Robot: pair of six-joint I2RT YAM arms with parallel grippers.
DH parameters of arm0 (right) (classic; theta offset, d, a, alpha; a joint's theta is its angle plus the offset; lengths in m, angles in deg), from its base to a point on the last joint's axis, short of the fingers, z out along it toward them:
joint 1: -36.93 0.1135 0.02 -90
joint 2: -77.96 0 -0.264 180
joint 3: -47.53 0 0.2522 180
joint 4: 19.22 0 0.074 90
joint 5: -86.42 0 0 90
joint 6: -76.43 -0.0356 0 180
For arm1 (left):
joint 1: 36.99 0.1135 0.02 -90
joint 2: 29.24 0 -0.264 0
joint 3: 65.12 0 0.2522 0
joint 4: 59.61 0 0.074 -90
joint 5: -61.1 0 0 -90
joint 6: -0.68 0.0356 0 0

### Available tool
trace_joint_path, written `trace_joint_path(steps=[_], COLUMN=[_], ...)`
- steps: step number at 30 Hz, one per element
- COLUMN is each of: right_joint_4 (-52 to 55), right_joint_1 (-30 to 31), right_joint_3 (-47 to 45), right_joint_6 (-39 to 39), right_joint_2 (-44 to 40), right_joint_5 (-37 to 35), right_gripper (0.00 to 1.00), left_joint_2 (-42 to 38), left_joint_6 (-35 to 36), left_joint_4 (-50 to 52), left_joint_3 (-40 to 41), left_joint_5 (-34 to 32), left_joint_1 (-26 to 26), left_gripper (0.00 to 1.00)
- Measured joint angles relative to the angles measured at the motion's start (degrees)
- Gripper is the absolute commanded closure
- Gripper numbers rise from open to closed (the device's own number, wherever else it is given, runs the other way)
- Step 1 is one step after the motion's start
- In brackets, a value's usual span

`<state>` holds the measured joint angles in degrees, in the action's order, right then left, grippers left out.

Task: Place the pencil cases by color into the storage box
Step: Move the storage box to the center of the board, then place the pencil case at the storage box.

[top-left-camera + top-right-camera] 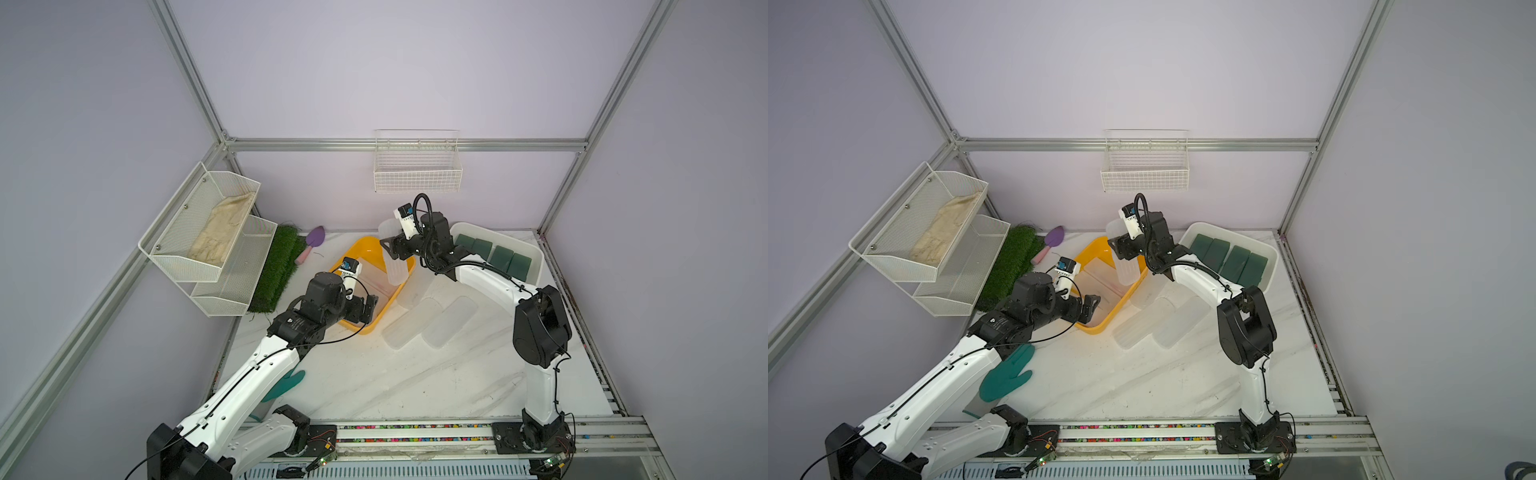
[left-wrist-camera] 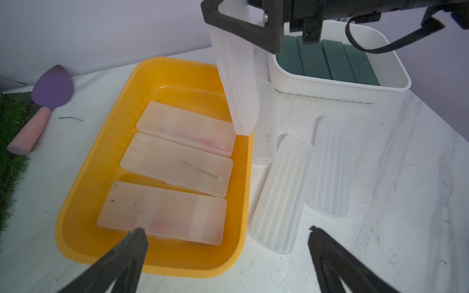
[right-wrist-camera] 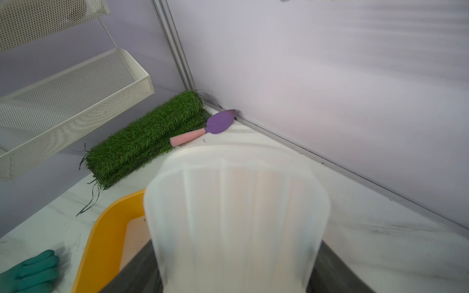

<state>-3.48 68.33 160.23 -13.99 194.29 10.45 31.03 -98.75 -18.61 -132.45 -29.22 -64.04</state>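
Tabletop (image 2: pixel 380 165), left wrist shows three binned cases (image 2: pixel 175 165)

"nusign" printed upside down on frosted pencil case (image 2: pixel 185 128) in yellow box (image 2: pixel 106 132), faint on neighbouring case (image 2: pixel 176 165)

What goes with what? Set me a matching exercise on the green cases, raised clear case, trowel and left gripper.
Things:
1. green cases
2. raised clear case
3. trowel
4. left gripper

Place or state:
a. open, empty
b. in the white box
c. beside the grass mat
d. held by the right gripper

Pairs: 1-b, 2-d, 3-c, 4-a
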Motion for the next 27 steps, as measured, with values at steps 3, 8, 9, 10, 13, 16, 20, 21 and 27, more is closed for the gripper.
trace_joint_path(steps=[3,8,9,10,13,16,20,21,27], right_joint_4=[0.0,-0.2,-0.2,-0.3,-0.3,-0.5,-0.5,-0.5,-0.4], right_joint_1=[0.0,0.1,0.2,0.2,0.2,0.2,0.2,0.2,0.2], right_joint_3=[1.9,3.5,3.9,4.3,5.6,7.3,8.8,9.4,12.4], right_joint_6=[2.4,6.3,7.2,7.8,9.9,12.0,14.1,14.7,17.6], right_joint_2=[2.0,4.1,4.6,5.1,6.8,8.9,11.3,12.2,15.0], right_joint_5=[0.1,0.5,0.5,0.7,0.9,1.0,1.0,0.9,0.3], right_gripper=[0.44,0.44,0.43,0.43,0.43,0.43,0.43,0.43,0.42], left_joint_2=[0.0,-0.8,-1.1,-1.2,-1.4,-1.4,-1.4,-1.4,-1.3], left_joint_6=[0.0,0.3,0.5,0.6,0.9,1.1,1.5,1.6,1.6], left_joint_4=[-0.1,-1.6,-1.7,-1.7,-2.5,-2.8,-2.9,-2.9,-3.3], left_joint_3=[0.1,1.5,1.7,1.7,1.7,1.7,1.7,1.7,1.7], left_joint_5=[0.0,0.1,0.1,0.1,0.1,0.1,0.1,0.1,0.0], left_joint_1=[0.0,0.0,0.0,0.0,0.0,0.0,0.0,0.0,0.2], left_gripper=[0.00,0.00,0.00,0.00,0.00,0.00,0.00,0.00,0.00])
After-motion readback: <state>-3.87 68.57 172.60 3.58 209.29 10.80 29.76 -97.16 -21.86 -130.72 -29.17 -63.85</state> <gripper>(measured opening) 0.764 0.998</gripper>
